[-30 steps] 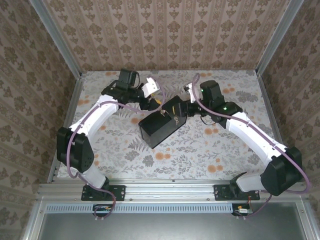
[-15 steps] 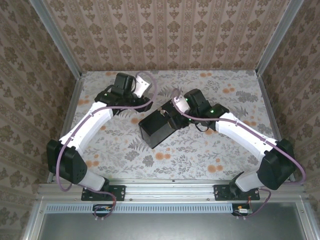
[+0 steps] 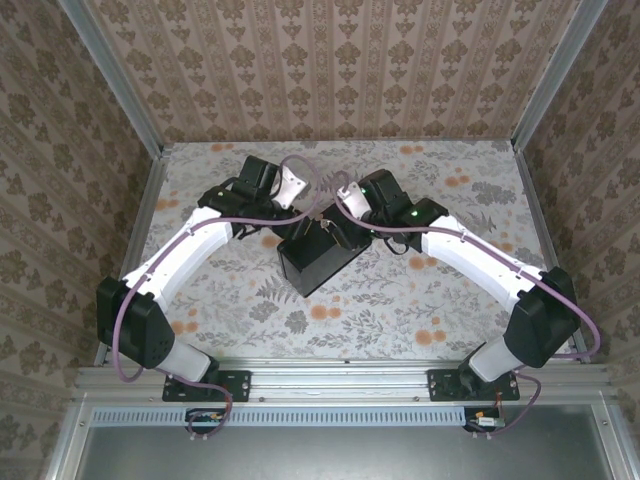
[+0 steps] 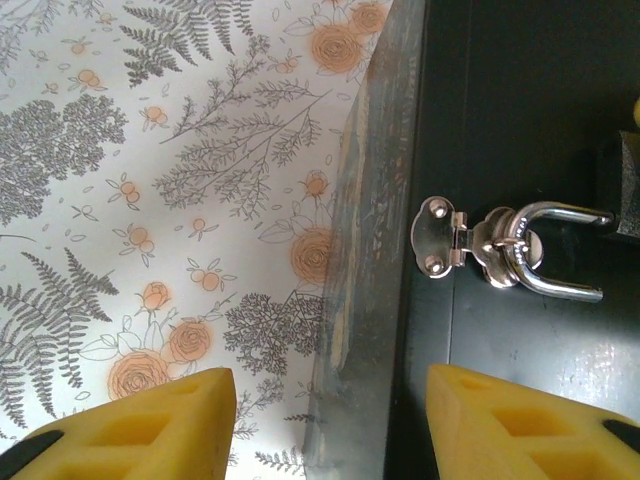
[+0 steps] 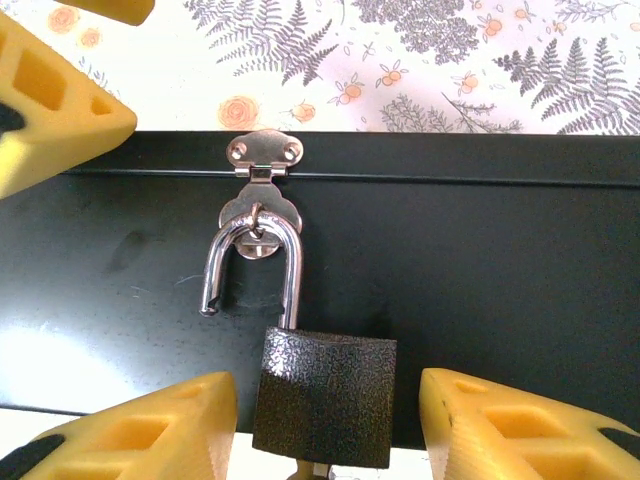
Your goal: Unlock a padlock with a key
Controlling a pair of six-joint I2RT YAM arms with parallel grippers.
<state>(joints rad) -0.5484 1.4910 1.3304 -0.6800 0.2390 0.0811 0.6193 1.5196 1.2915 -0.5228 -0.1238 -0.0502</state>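
The left arm reaches in from the near left across the fern-and-flower counter (image 3: 420,300). Its left claw (image 4: 330,400) is spread wide, the yellow pads (image 4: 140,430) well apart. From its wrist camera, one pad hangs over the counter and the other over the dark top of the box (image 3: 315,255).

The box sits at the middle of the counter, turned at an angle. A small silver hasp (image 5: 263,152) is fixed near the far edge of its top.

The padlock (image 5: 322,385) is looped through that hasp on top of the box. Its shackle (image 5: 292,260) is sprung. One leg runs down into the dark, rough-textured body, and the other ends free beside it.

From the right, the right claw (image 5: 328,420) is also spread apart. One yellow pad sits on either side of the padlock body, close by, with a narrow gap showing on each side.
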